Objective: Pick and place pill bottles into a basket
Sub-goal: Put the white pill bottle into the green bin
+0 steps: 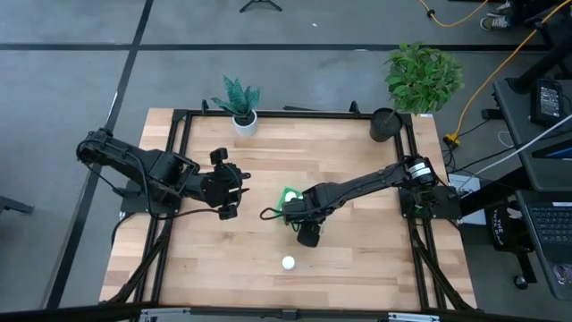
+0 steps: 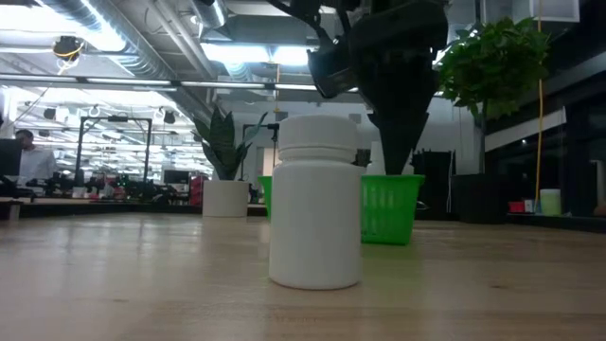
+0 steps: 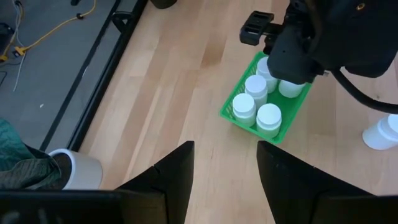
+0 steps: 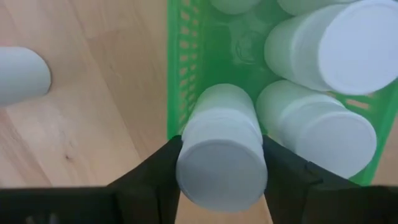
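The green basket (image 3: 231, 111) stands mid-table and holds several white pill bottles (image 3: 268, 118); it also shows in the high view (image 1: 288, 194). My right gripper (image 1: 288, 211) is over the basket, opening to let go of one more pill bottle (image 4: 222, 149). Another pill bottle (image 2: 315, 201) stands upright on its base on the table nearer the front edge, and shows in the high view (image 1: 288, 263). My left gripper (image 3: 225, 168) is open and empty, left of the basket (image 1: 239, 183). My right gripper has the bottle between its two fingers, on the opposite sides of its cap end (image 4: 186, 163). The fingers come from above, pointing down. The bottle stands upright, cap up, its lower end (image 4: 224, 99) inside the basket by one long wall; whether it rests on the floor I cannot tell.
A white plant pot (image 1: 244, 121) with a small plant stands at the far edge, a black round pot (image 1: 384, 123) at the far right corner. Black frame rails (image 1: 179, 143) run along the table's sides. Bare wood lies around the loose bottle at the front.
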Controlling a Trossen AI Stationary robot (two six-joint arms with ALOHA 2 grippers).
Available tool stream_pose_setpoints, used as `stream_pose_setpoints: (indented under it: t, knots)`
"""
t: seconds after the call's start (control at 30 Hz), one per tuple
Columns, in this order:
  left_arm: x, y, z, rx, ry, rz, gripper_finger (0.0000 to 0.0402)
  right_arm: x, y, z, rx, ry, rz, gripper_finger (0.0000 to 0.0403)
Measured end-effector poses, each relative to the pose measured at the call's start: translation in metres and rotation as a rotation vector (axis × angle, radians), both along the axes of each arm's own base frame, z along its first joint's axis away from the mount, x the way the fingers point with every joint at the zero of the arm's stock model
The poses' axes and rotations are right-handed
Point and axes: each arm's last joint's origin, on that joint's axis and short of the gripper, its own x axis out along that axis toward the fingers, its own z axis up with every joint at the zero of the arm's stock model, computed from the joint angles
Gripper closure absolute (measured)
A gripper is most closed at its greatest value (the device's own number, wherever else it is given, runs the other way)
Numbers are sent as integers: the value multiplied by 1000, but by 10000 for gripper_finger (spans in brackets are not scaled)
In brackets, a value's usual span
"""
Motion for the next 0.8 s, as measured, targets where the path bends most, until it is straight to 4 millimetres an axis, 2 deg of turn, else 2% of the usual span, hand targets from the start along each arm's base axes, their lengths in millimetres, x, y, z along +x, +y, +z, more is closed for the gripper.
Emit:
stream_pose_setpoints:
  t: [0.33,0.63,0.8]
  knots:
    - [0,0,0,-3,-1,3,233,0,0,0,1,1,-17,166]
    - [0,0,0,0,0,0,233,-1,0,0,7,11,-39,160]
    - [0,0,0,0,0,0,233,1,7,12,15,3,-29,160]
